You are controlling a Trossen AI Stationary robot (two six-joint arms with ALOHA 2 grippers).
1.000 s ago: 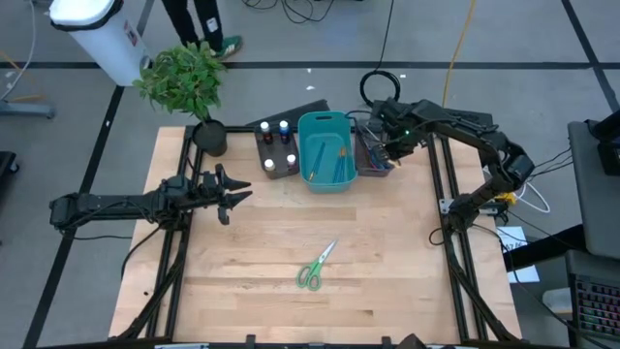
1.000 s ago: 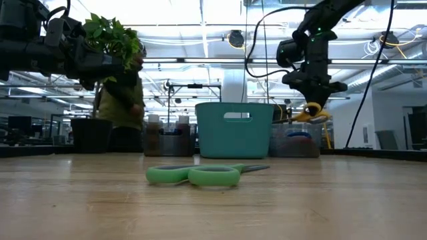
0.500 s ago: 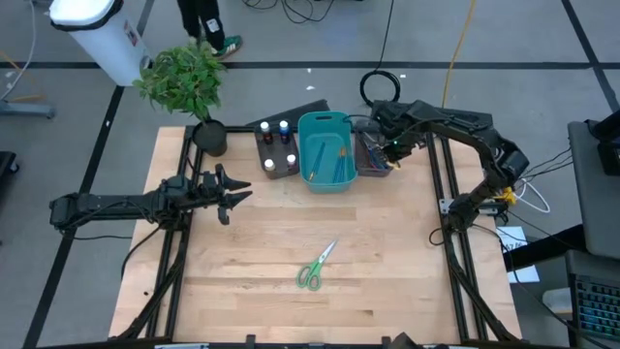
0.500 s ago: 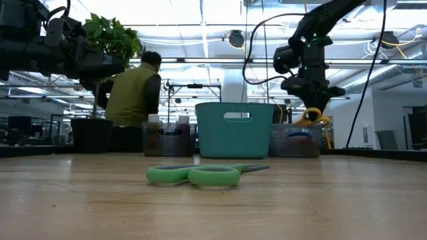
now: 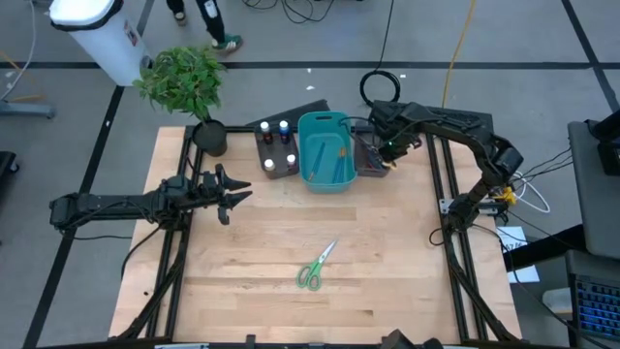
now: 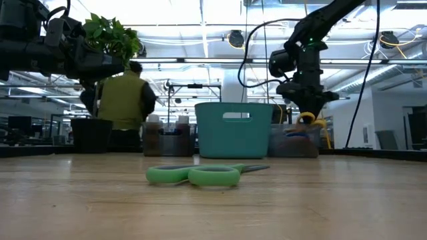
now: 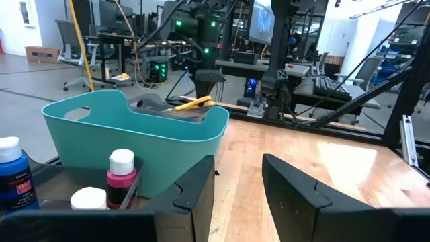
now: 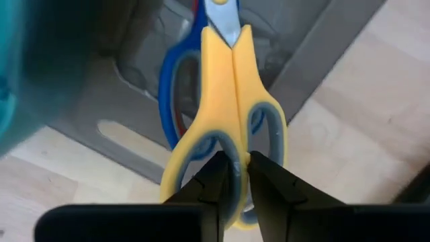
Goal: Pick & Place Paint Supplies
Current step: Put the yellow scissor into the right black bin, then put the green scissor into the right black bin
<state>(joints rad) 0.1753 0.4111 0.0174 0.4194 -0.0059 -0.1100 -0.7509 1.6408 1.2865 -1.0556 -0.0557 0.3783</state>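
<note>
My right gripper [image 5: 386, 155] points down over the dark grey bin [image 5: 373, 160] to the right of the teal bin [image 5: 325, 150] and is shut on yellow scissors [image 8: 228, 114]. Blue scissors [image 8: 175, 74] lie in that bin beneath them. Green scissors [image 5: 315, 267] lie flat on the table's middle. Small bottles [image 5: 276, 145] stand in a dark grey bin to the left of the teal bin, and thin brushes [image 5: 329, 160] lie inside the teal bin. My left gripper [image 5: 228, 194] waits open and level at the table's left. My right gripper pinches the yellow scissors between its two fingers where the two handle loops meet [image 8: 235, 161]. The fingers come from above, pointing down. The scissors lie roughly level below the fingers [image 6: 308, 120], blades toward the bin's far end; whether they touch the bin's contents I cannot tell.
A potted plant [image 5: 210, 136] stands at the table's far left corner. A person [image 6: 123, 100] moves in the room behind the table. Bare wood lies around the green scissors and along the near edge.
My right gripper has sunk toward the dark grey bin and shifted slightly toward the teal bin, carrying the yellow scissors down with it. The person behind the table has moved about.
</note>
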